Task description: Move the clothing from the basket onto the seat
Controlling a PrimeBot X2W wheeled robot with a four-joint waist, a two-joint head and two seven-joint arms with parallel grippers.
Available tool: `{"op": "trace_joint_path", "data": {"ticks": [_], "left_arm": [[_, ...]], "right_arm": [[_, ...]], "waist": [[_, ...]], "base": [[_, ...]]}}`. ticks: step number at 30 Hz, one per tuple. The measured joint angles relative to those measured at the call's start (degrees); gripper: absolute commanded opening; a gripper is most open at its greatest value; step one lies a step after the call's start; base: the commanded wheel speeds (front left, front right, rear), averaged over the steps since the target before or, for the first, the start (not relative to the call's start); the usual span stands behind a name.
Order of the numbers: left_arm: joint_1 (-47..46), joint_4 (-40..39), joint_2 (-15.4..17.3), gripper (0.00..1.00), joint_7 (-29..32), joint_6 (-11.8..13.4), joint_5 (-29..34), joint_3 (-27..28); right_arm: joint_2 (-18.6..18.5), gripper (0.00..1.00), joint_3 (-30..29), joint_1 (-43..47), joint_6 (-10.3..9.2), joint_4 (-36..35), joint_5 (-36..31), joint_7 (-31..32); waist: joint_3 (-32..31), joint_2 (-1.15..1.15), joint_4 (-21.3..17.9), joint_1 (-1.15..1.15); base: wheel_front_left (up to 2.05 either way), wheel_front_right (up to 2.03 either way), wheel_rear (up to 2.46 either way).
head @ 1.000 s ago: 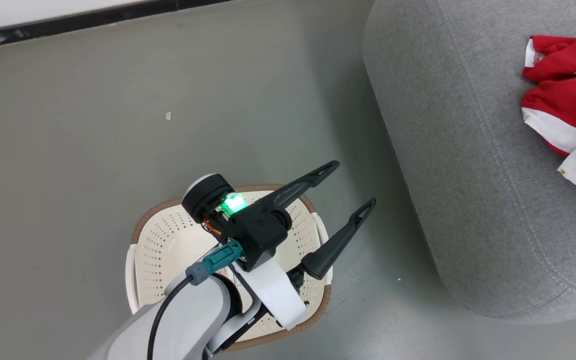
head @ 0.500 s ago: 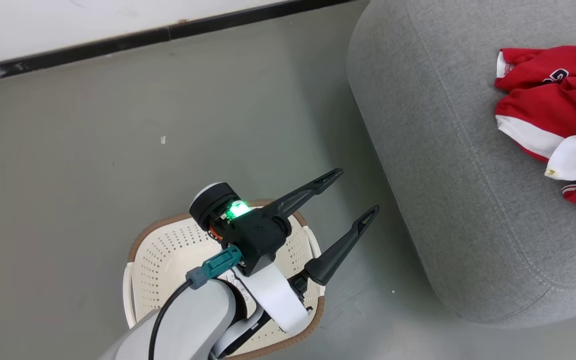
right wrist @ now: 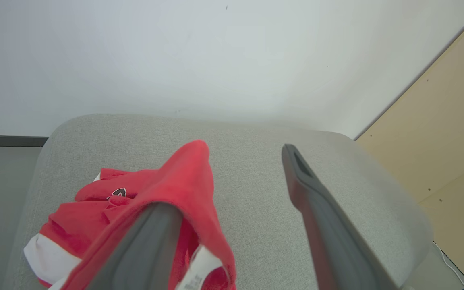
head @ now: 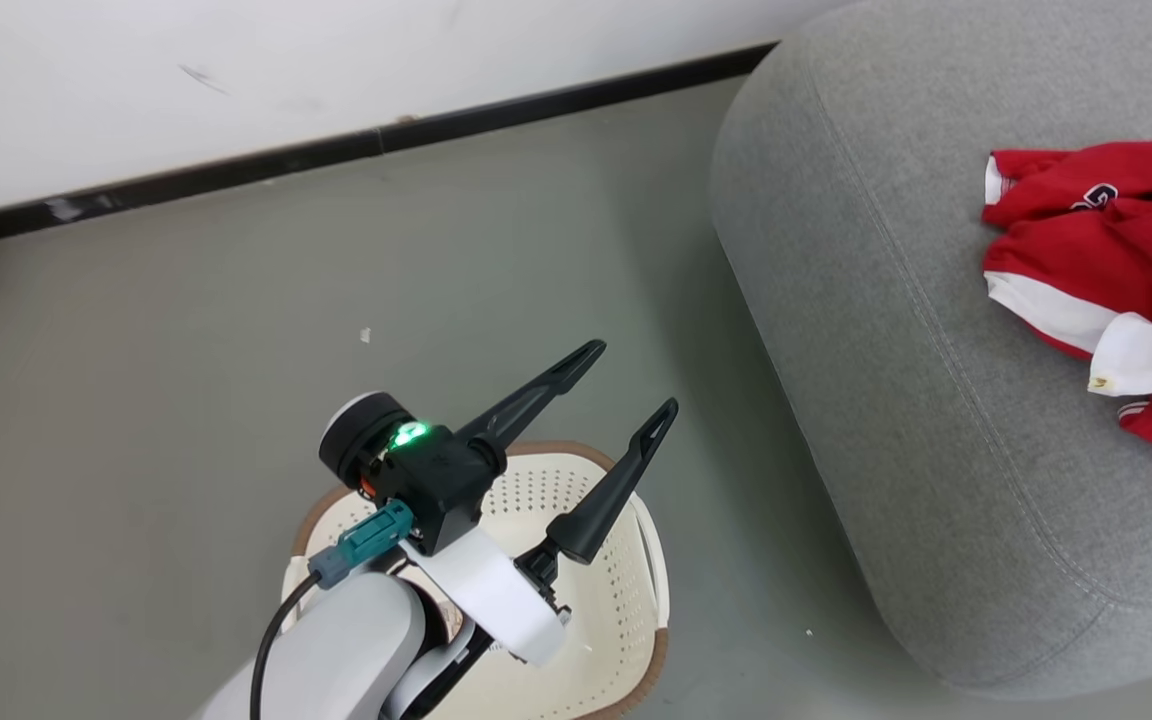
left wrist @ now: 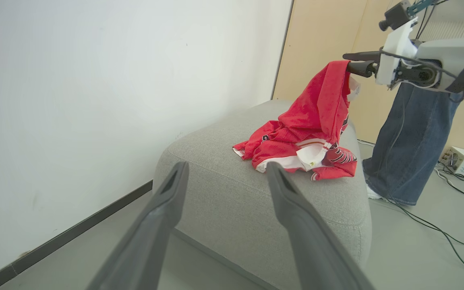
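The left claw (head: 633, 375) hung above the basket (head: 626, 580) with its two fingers well apart and nothing between them. The basket stood on the grey floor (head: 186, 350), just beside the seat (head: 886, 400), and the part of its inside that I could see held no cloth. The clothing (head: 1096, 230) lay in a crumpled red heap with white stripes on top of the seat. The right claw (right wrist: 244, 153) was over the seat with its fingers also spread apart. One red garment (right wrist: 191, 177) was draped over one of its fingers and hung down to the heap, not pinched between the two. Behind the seat stood a person's leg in blue jeans (left wrist: 409, 141).
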Motion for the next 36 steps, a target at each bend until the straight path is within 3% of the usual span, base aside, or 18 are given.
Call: {"op": "trace_joint_path", "data": {"ticks": [14, 28, 36], "left_arm": [[3.0, 0.9, -0.7, 1.00, -0.9, 0.4, -1.3, -1.1], [3.8, 0.6, -0.9, 1.00, -0.5, 0.4, -2.5, -1.5], [3.8, 0.4, -0.5, 1.00, -0.5, 0.4, -2.5, -1.5]], "right_arm": [[-3.2, 1.00, 3.9, 5.9, 0.00, 4.1, 2.9, 8.8], [-1.7, 1.00, 12.2, 10.9, 0.00, 0.2, 15.6, 20.1], [-3.4, 1.00, 15.0, 13.3, 0.00, -4.3, 23.9, 26.6]], "waist": [[-4.6, 0.00, 3.4, 0.00], [-5.0, 0.00, 2.7, 0.00], [-4.3, 0.00, 1.4, 0.00]], "base": [[0.00, 0.00, 0.00], [0.00, 0.00, 0.00], [0.00, 0.00, 0.00]]}}
